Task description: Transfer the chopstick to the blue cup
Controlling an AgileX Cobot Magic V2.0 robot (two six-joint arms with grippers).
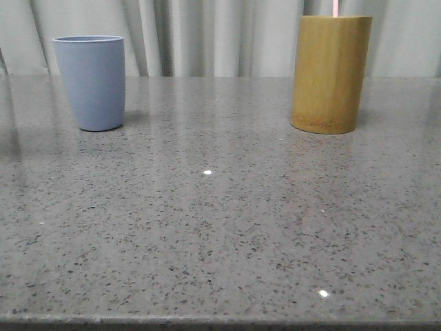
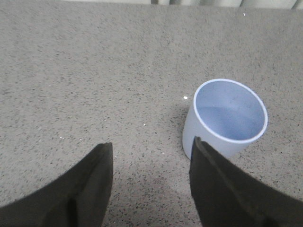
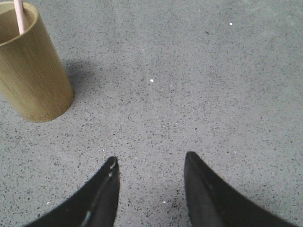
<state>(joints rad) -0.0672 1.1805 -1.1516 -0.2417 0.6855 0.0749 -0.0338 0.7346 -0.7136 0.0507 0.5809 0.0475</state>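
Black fingers point(image 3: 102, 196) of the right gripper point(image 3: 150, 189) stand apart, with nothing between them, over bare grey table point(image 3: 199, 85). Ahead of this gripper and off to one side is the bamboo holder point(image 3: 33, 71), and the chopstick point(image 3: 19, 16) stands inside it, leaning on the rim; the pink tip rises above the holder in the front view point(image 1: 335, 7).

At the other side, the left gripper point(image 2: 150, 177) is also apart and empty. The blue cup point(image 2: 227, 118) stands just ahead of it, very near one finger point(image 2: 222, 189), upright and with nothing inside (its mouth looks wide enough for an easy drop).

I judge that the task is not yet begun: the chopstick is in the holder, well apart from the cup across the table.

To do this step well, the right gripper should come over the holder and take the stick by the part that sticks out, closing across its thin width. The stick is narrow and may slip or turn, so the hold must be centred. Lift it straight up until the lower end is free of the rim, otherwise the holder could tip over.
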